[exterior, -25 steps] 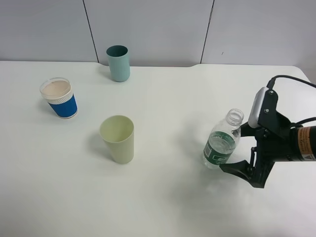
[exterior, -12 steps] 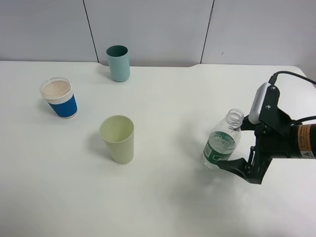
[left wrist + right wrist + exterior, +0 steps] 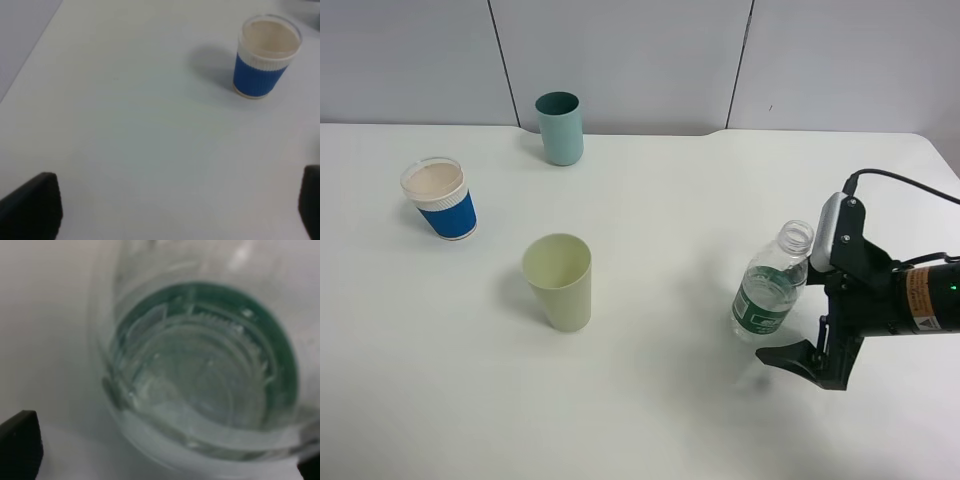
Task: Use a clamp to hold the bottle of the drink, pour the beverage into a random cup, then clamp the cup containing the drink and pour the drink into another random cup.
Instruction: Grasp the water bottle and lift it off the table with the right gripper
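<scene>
Bottle of the drink stands capless on the white table at the right of the exterior frame, its green label band facing the camera. The right gripper sits low just beside it, jaws spread wide on either side of the bottle without clamping it. In the right wrist view a black fingertip stays clear of the bottle's wall. The pale yellow-green cup stands left of centre, well apart from the bottle. The blue paper cup sits at upper left and the teal cup near the top. The left gripper has its jaws apart with only bare table between them.
</scene>
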`<state>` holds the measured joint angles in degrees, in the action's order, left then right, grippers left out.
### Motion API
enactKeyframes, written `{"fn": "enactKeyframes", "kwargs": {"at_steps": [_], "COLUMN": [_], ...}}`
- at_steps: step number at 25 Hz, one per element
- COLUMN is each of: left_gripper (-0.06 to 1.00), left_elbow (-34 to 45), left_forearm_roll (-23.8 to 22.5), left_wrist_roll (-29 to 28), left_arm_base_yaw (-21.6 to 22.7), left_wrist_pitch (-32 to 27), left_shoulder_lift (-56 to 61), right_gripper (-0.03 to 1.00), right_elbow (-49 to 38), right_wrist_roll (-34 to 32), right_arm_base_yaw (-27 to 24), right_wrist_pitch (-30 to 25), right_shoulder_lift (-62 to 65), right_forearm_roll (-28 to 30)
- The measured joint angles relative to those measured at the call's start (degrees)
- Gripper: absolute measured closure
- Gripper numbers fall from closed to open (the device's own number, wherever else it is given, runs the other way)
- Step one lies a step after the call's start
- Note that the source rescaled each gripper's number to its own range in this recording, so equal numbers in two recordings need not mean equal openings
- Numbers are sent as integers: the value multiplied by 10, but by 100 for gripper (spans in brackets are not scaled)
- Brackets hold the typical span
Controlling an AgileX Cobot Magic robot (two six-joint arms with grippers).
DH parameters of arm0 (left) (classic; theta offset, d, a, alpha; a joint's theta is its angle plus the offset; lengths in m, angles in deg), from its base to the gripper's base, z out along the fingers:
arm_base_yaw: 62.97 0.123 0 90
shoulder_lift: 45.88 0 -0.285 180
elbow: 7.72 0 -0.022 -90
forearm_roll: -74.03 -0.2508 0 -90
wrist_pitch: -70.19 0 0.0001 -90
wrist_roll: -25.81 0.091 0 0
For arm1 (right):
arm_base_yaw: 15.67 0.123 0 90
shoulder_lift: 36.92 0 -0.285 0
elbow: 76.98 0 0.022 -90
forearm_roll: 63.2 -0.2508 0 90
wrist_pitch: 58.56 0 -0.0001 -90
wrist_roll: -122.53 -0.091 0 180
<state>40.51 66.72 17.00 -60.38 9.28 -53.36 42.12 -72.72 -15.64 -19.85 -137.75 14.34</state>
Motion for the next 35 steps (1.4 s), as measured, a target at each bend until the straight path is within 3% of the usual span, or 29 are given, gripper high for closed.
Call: {"fn": "enactKeyframes", "kwargs": {"at_steps": [10,21,35], "left_gripper": [8,8,8], "left_elbow": [0,0,0], "left_forearm_roll": [0,0,0], "left_wrist_roll": [0,0,0], "left_arm_base_yaw": [0,0,0], "left_wrist_pitch": [0,0,0], "left_shoulder_lift": [0,0,0], "right_gripper": [-3,-3,-3], "right_elbow": [24,24,24], "right_wrist_roll": [17,114,116], "right_arm_base_yaw": [0,0,0], "right_wrist_pitch": [26,89,108], "right_shoulder_lift": [-48,-62,-62], "right_forearm_roll": [-25,-63,-69]}}
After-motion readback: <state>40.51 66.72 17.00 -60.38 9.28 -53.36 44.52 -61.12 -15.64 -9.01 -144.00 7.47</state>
